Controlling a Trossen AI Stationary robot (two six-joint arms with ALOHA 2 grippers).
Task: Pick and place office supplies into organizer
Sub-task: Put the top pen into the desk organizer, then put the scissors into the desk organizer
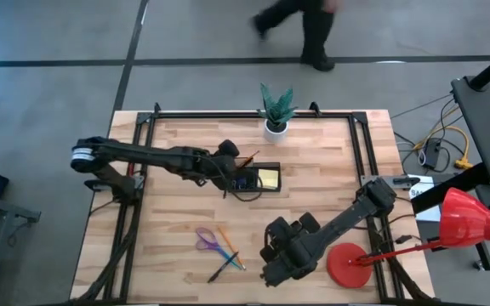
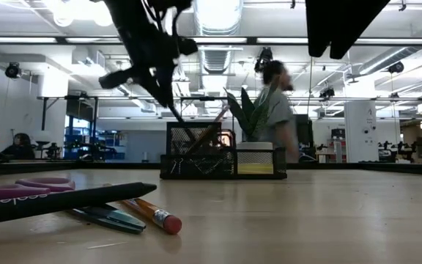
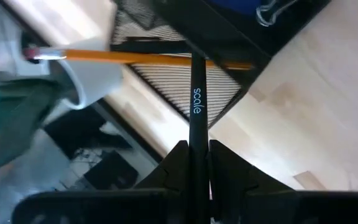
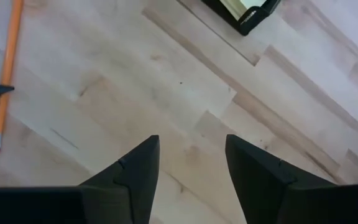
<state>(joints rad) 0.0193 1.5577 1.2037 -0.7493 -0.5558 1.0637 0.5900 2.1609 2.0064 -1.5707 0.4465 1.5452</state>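
A black pen lies closest to the low camera, at the counter's front edge, with the purple-handled scissors and an orange pencil crossing beside it, its red eraser toward the lens; in the high view this loose group sits left of centre along the front of the counter. The black mesh organizer stands well apart from them, toward the back edge at about mid-width, just in front of the white pot with the green plant, and holds a yellow sticky-note pad in one compartment. The left claw hovers over the organizer's left end, clamped on a thin black pen whose tip points into the mesh box, where an orange pencil already leans. The right claw hangs above bare wood near the front edge, right of the scissors group, its fingers spread apart and empty. A person stands in the room behind the counter.
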